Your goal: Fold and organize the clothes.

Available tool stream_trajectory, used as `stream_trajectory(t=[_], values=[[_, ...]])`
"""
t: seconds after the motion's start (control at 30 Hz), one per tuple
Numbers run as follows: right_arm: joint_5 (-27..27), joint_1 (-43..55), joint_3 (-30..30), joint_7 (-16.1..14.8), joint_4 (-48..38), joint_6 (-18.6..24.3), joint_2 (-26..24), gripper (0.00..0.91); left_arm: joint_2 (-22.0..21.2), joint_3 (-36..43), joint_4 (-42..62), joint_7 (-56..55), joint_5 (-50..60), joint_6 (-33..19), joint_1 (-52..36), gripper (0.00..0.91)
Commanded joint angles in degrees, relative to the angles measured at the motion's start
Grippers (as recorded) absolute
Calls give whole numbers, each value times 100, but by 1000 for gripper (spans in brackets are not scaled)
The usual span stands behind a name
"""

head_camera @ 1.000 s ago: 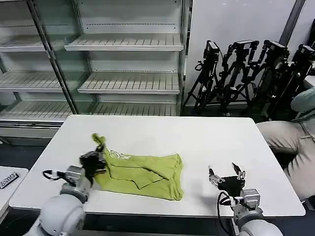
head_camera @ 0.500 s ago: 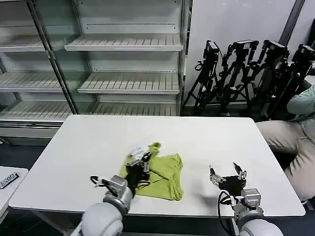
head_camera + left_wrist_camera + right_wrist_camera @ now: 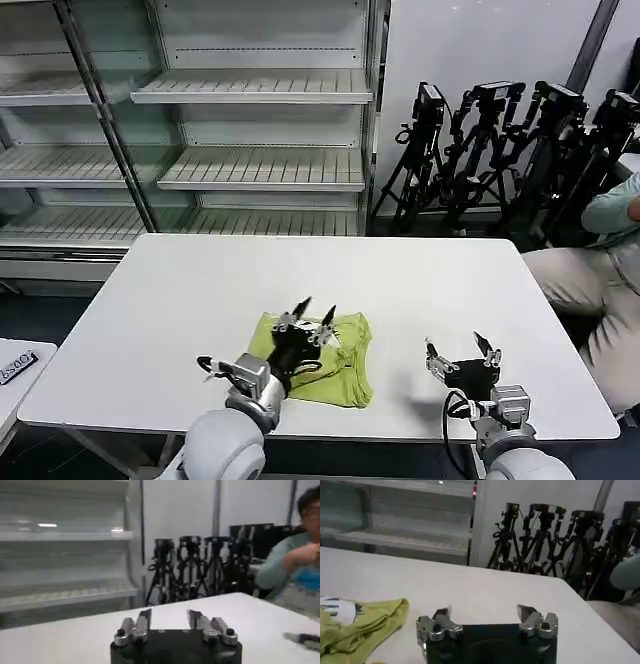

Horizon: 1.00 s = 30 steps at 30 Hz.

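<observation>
The lime yellow-green shirt lies bunched in a loose folded heap near the front middle of the white table. My left gripper hovers over the heap's left part, open, nothing between its fingers. In the left wrist view that gripper stands open above bare table. My right gripper hovers above the table's front right, open and empty, apart from the shirt. The right wrist view has the gripper open, with the shirt lying off to one side of it.
Empty metal shelves stand behind the table. Black tripods cluster at the back right. A seated person is beside the table's right edge. A small white side table is at the far left.
My left gripper carried the shirt's left part over to the right onto the rest, then let go and opened above the heap. The right gripper stayed put.
</observation>
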Motion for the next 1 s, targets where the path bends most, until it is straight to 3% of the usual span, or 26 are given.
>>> stream_trajectory(t=[0.03, 0.17, 0.4, 0.43, 0.47, 0.5, 0.93, 1.0], values=[[10, 45, 34, -16, -27, 7, -23, 907, 672, -972, 12, -891, -694, 378, 749, 907], [15, 75, 20, -24, -42, 8, -36, 907, 665, -1166, 484, -1001, -1233, 378, 1095, 907], [21, 91, -17, -21, -71, 19, -45, 907, 341, -1022, 1063, -981, -1470, 368, 767, 907], [27, 93, -13, -23, -69, 18, -60, 907, 306, -1002, 1109, -974, -1506, 367, 708, 333], [33, 92, -10, -23, -62, 18, -73, 907, 289, -990, 1158, -932, -1511, 364, 667, 50], [38, 93, -1, -25, -52, 18, -84, 907, 271, -978, 1189, -926, -1524, 361, 638, 10], [76, 84, 15, -40, -78, 39, -130, 907, 60, -785, 1393, -748, -1508, 352, 317, 10], [77, 61, 21, -47, -80, 48, -135, 907, -6, -741, 1422, -587, -1324, 149, 327, 10]])
